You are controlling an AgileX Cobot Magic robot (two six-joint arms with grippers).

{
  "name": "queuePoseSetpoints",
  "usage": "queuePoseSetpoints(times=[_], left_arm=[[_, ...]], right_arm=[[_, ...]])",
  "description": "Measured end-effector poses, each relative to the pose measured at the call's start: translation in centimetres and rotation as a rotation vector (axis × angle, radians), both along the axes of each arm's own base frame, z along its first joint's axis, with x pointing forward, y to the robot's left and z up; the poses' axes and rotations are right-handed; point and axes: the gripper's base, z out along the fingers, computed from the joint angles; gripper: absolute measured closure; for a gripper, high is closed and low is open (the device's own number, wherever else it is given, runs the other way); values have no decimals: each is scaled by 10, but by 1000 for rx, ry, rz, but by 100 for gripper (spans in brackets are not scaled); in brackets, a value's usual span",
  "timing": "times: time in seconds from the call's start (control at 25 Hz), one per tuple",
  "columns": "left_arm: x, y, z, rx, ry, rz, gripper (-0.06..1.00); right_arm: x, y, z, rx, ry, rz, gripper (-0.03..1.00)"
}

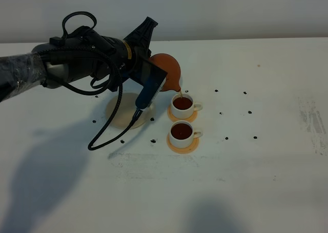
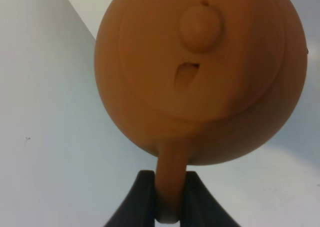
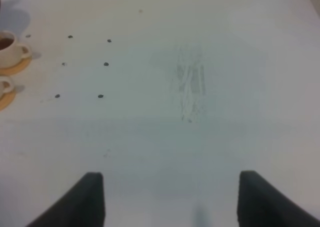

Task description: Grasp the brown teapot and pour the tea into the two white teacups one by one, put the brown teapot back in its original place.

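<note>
The brown teapot (image 1: pixel 167 69) hangs tilted over the far white teacup (image 1: pixel 182 105), and a thin stream of tea runs from its spout into that cup. My left gripper (image 2: pixel 170 199) is shut on the teapot's straight handle (image 2: pixel 170 172); the lid (image 2: pixel 200 29) faces the left wrist camera. The near white teacup (image 1: pixel 182 132) holds dark tea too. Each cup stands on an orange coaster. The beige saucer (image 1: pixel 124 113) lies bare, left of the cups and partly under my left arm. My right gripper (image 3: pixel 172 202) is open over bare table, with the cups (image 3: pixel 10 47) far off to its side.
Small black dots (image 1: pixel 249 112) mark the white table around the cups. A black cable (image 1: pixel 110 133) loops down from the left arm, over the saucer and back up to the gripper. A scuffed patch (image 1: pixel 312 122) shows at the right side.
</note>
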Motion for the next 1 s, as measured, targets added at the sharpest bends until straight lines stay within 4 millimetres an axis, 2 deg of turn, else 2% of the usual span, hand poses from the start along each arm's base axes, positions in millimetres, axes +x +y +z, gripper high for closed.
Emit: queuePoseSetpoints(times=[1.0], left_arm=[[-4, -3, -2, -20, 47, 26, 86]], right_arm=[[0, 0, 0, 0, 0, 0, 42]])
